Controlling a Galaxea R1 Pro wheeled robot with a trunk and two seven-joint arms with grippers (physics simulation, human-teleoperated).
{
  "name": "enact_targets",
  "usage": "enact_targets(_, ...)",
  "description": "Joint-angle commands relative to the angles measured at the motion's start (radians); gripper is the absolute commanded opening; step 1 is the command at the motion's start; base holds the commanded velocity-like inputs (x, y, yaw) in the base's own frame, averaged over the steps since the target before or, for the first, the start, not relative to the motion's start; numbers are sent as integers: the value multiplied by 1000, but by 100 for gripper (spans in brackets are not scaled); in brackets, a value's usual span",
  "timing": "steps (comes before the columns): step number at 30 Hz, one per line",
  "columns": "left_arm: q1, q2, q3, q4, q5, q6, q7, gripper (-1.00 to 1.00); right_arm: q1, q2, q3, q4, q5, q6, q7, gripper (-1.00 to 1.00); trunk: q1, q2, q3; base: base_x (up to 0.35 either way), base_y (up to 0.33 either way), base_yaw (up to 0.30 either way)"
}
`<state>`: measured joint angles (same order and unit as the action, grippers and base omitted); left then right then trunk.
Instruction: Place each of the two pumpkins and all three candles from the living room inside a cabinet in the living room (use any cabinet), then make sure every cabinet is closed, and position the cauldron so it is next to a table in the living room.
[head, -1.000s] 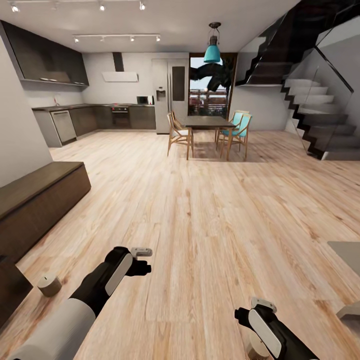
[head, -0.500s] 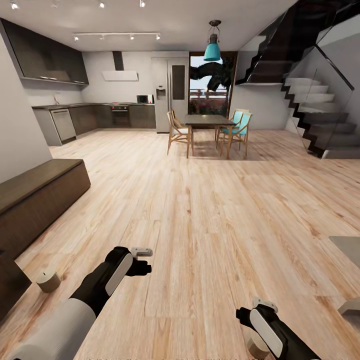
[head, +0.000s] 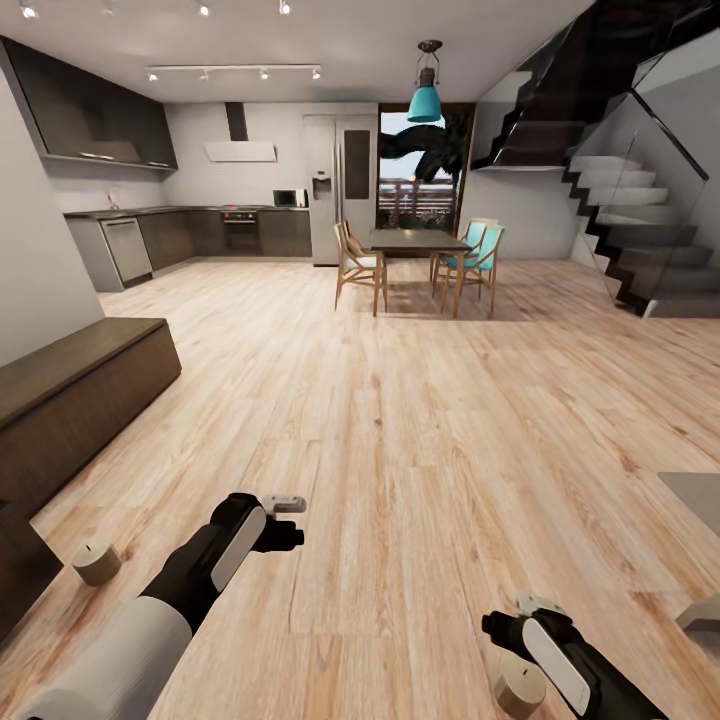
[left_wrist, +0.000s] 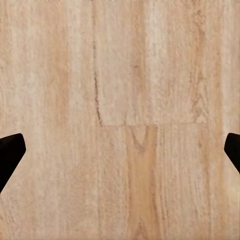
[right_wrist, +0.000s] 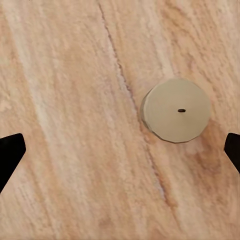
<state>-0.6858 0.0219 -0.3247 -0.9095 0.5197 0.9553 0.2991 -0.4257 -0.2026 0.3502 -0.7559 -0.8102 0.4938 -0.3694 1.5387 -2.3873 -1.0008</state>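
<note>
The right gripper (head: 527, 612), at the lower right of the head view, hangs with its two black fingers spread wide and nothing between them; in the right wrist view a short beige cylindrical candle (right_wrist: 176, 110) stands upright on the floor, right of centre between the finger tips. It looks light, stiff and waxy-smooth, so a grip across its round side wall seems best. The left gripper (head: 285, 520), lower left, is likewise wide open over bare boards. A second stubby tan candle (head: 96, 561) sits beside the long dark brown wood cabinet (head: 80, 395) at the left edge. The light wood plank floor (head: 420, 420) runs to a dining table (head: 418, 241) and grey kitchen (head: 190, 235).
</note>
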Motion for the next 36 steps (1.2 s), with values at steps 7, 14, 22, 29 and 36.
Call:
enact_targets(7, -1, 1, -5, -6, 10, 2, 13, 100, -1, -7, 4, -1, -11, 1, -11, 100, 0, 0, -1, 75, -89, 0)
enact_targets(14, 0, 2, -7, -44, 9, 2, 15, 100, -1, -9, 4, 0, -11, 1, -8, 100, 0, 0, -1, 21, -47, 0)
enact_targets(22, 0, 3, -7, -49, 8, 2, 15, 100, -1, -7, 4, 0, -9, 3, -8, 100, 0, 0, -1, 2, -74, 0)
enact_targets(29, 0, 3, -7, -49, 8, 2, 17, 100, -1, -6, 4, 1, -9, 3, -10, 100, 0, 0, -1, 0, -102, 0)
enact_targets(36, 0, 3, -7, -47, 7, 2, 19, 100, -1, -6, 4, 1, -9, 3, -11, 100, 0, 0, -1, 0, -146, 0)
